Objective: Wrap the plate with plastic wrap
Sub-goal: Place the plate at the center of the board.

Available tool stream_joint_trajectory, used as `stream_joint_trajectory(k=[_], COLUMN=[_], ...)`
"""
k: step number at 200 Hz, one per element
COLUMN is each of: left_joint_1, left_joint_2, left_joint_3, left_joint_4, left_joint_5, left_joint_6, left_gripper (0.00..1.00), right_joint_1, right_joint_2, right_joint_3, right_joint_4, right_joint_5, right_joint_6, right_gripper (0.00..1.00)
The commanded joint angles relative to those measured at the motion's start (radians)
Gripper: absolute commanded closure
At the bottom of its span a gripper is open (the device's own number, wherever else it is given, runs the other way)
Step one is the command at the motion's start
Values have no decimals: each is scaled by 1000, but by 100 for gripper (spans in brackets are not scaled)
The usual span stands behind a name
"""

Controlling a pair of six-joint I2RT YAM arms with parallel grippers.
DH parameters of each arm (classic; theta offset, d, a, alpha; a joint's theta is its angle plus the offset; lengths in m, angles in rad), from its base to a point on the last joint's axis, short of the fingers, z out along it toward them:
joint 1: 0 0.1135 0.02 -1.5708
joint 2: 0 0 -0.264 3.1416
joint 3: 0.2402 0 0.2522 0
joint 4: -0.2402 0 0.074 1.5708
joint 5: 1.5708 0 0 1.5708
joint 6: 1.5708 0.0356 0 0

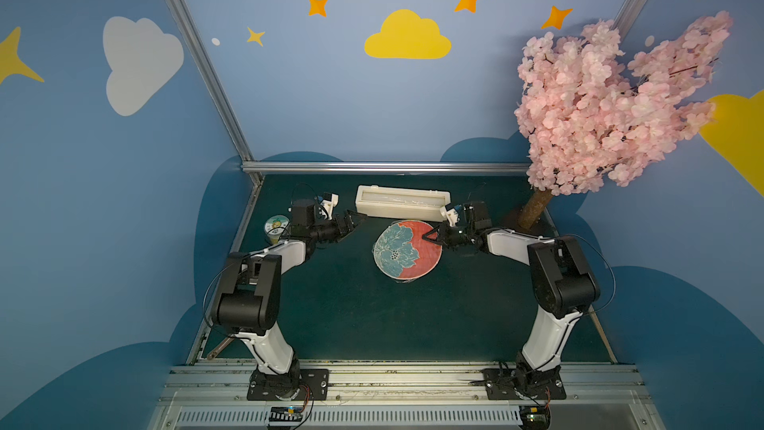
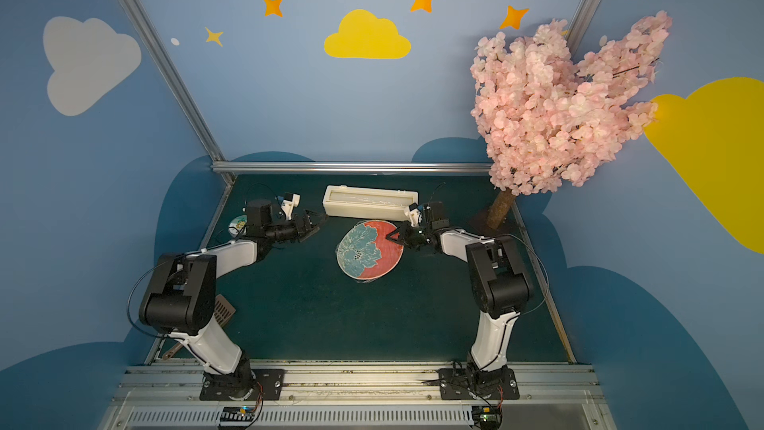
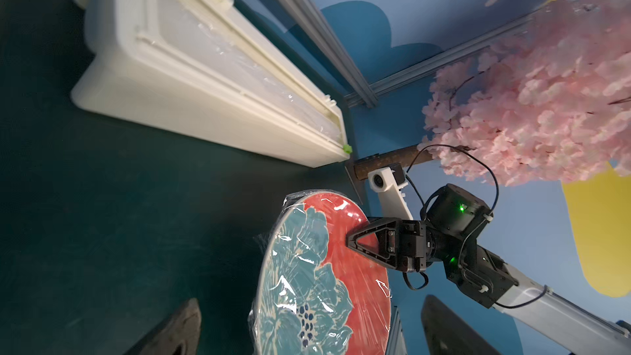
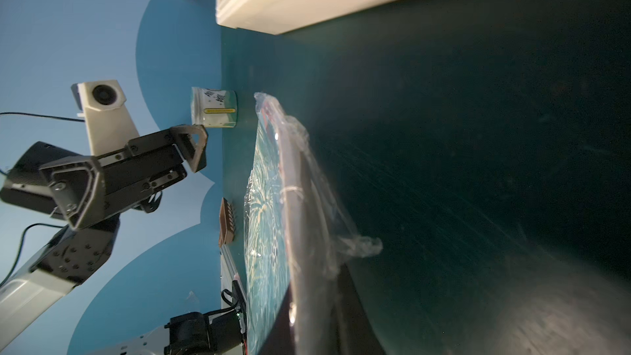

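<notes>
Evidently the wrapping is nearly finished. In both top views the plate point(image 1: 395, 256) is held up over the middle of the tabletop point(image 1: 330, 324), with the box point(image 1: 401, 202) at its 12 o'clock. The right gripper point(image 1: 425, 237) bites the rim at 2 o'clock, and the left gripper point(image 1: 354, 227) hangs apart at 9 o'clock. From the left wrist, plastic wrap point(image 3: 290, 261) covers the whole face, cut free of the box. From the right wrist, the left gripper gapes wide and empty, while the right's narrow jaws pinch rim and film. A loose bunch under the edge probably wants tucking.
</notes>
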Motion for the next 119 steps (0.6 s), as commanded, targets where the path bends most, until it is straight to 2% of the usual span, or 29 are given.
stream_joint_trajectory(k=[1,24,43,67,96,119], left_joint_1=[-15,-55,-98,-133,-136,-136], left_joint_2=[-48,-35,6,42,30,22], left_joint_3=[-27,-86,-113,-134,-161,-147], left_joint_4=[-111,-26,20,47,59,31], left_joint_5=[-49,-13,15,9,-33,-22], left_joint_6=[-55,-202,-263,-272,-264,-246], left_gripper=[0,0,0,0,0,0], right_joint_1=[3,4,4,10,35,35], right_joint_2=[3,17,18,23,55,76], right_joint_3=[5,-2,-16,-38,-48,-67], right_joint_4=[151,179,183,204,176,171], right_joint_5=[-82,-76,-45,2,59,64], right_joint_6=[73,92,91,81,4,-10], right_gripper=[100,100,100,96,91,83])
